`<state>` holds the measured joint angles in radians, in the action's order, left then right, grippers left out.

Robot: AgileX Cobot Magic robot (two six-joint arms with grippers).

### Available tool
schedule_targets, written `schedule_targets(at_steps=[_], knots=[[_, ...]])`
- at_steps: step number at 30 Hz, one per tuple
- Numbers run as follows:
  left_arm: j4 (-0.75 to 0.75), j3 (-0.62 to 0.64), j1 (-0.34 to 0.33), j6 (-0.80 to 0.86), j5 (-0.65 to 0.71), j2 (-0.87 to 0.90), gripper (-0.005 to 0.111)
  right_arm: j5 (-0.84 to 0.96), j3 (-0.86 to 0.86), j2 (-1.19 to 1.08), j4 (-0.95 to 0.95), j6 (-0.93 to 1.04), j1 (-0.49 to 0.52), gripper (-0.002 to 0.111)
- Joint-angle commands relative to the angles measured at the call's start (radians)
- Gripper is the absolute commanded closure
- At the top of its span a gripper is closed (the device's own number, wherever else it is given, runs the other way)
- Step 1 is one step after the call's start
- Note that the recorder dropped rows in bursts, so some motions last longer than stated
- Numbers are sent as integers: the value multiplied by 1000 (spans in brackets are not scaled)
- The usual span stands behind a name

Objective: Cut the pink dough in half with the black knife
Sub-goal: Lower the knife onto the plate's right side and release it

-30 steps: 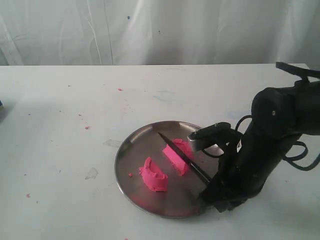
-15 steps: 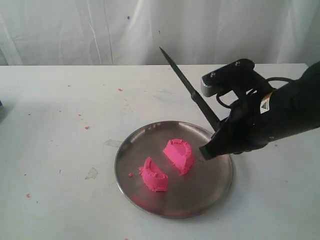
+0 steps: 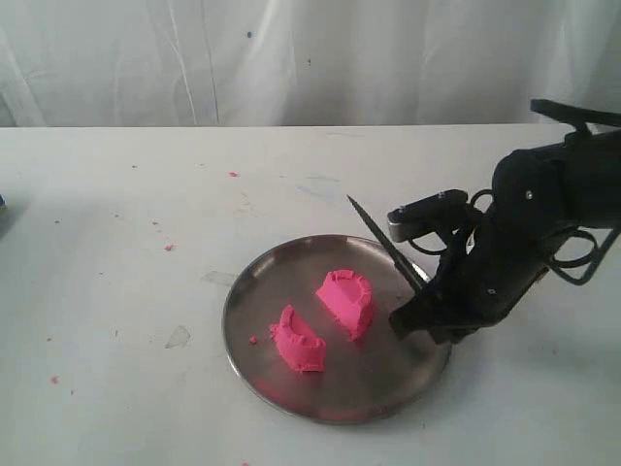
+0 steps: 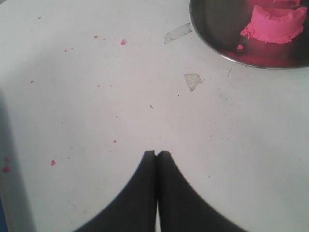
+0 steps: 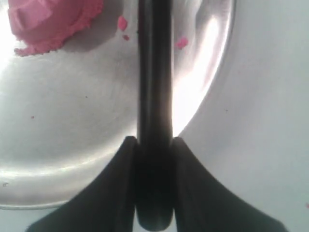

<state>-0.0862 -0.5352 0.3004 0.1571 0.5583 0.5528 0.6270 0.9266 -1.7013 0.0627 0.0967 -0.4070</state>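
Note:
The pink dough lies in two half-round pieces on the steel plate (image 3: pixel 262 282): one piece (image 3: pixel 299 339) at the front left, the other (image 3: pixel 346 300) near the middle. My right gripper (image 3: pixel 409 316) is shut on the handle of the black knife (image 3: pixel 386 247), which slants up and left over the plate's right side, clear of the dough. In the right wrist view the knife (image 5: pixel 154 72) runs out from between the fingers over the plate (image 5: pixel 72 140), with one dough piece (image 5: pixel 48 19) off to its side. My left gripper (image 4: pixel 157 153) is shut and empty over bare table, and the exterior view does not show it.
Tiny pink crumbs dot the white table (image 3: pixel 116 291), for instance one (image 3: pixel 169 247) left of the plate and another (image 3: pixel 233 174) further back. A white curtain hangs behind the table. The left wrist view catches the plate's rim (image 4: pixel 203 34) and one dough piece (image 4: pixel 277 24).
The right arm lifted the knife up and off the dough, swinging it high, then brought it back down to a low slant over the plate's right side. The dough halves stayed put.

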Motion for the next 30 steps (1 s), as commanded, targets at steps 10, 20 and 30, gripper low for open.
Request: schedule_targets(at_steps=[10, 20, 30], knots=[[14, 108, 2, 4, -177, -5, 107, -13, 20, -61, 95, 87, 7, 108], [14, 108, 2, 4, -177, -5, 107, -23, 20, -61, 95, 87, 7, 93], [14, 108, 2, 4, -177, -5, 107, -25, 20, -61, 95, 102, 7, 84]])
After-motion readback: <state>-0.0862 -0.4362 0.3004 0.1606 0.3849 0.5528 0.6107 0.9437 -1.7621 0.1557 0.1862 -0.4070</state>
